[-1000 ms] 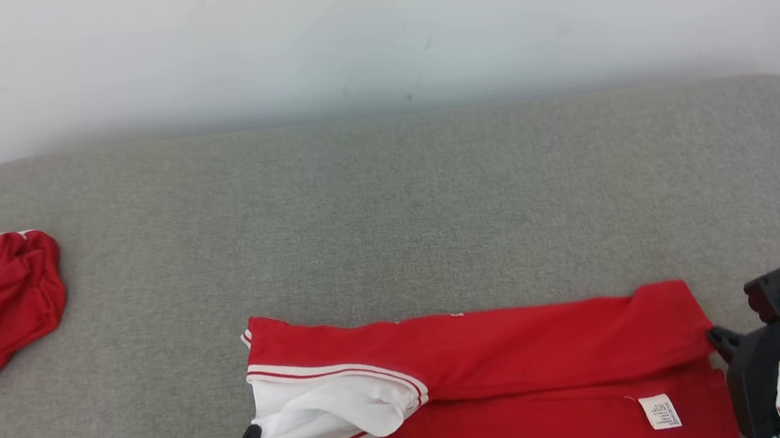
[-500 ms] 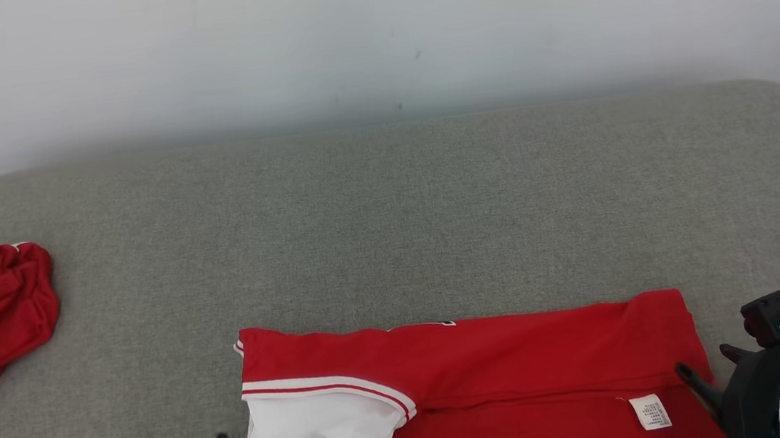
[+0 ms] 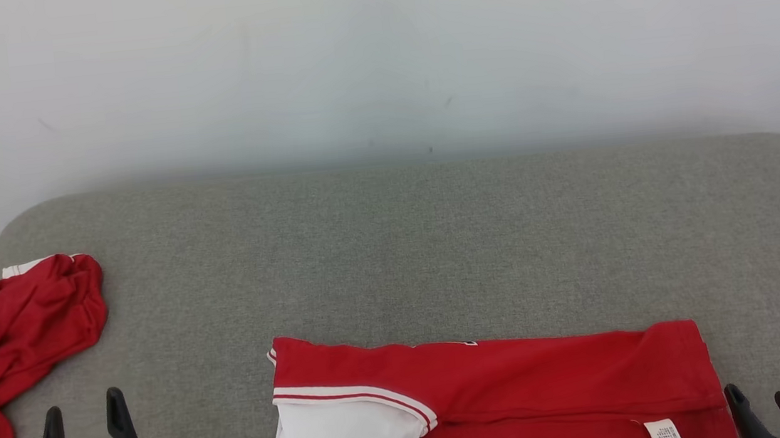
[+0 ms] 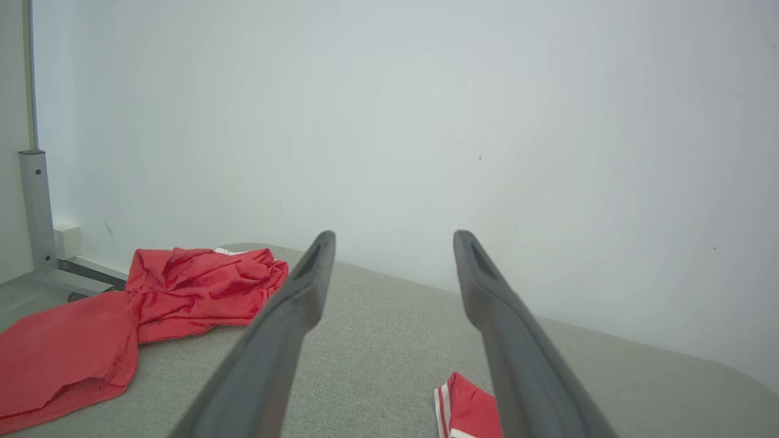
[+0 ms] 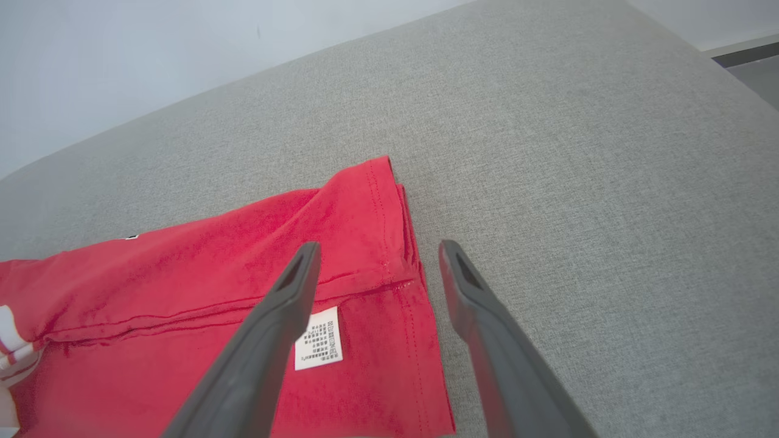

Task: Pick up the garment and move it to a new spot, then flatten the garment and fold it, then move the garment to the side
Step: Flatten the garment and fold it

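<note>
Both grippers have let go of the cloth and drawn back since a second ago, and the head camera has tipped upward; the left gripper (image 3: 83, 413) stands spread and empty just left of the folded garment (image 3: 542, 383); the right gripper (image 3: 758, 397) is likewise spread and empty at the garment's right hem; the folded garment lies as a long band at the near edge of the grey pad (image 3: 435, 243), between the two grippers; the next fold probably wants each short end pinched through all its layers, then lifted level, so that the white sleeve (image 3: 350, 437) stays tucked and the crease stays straight; counted: two grippers, two red pieces, the crumpled red garment (image 3: 21, 326) lying well apart at the left, one white label (image 5: 319, 338).
</note>
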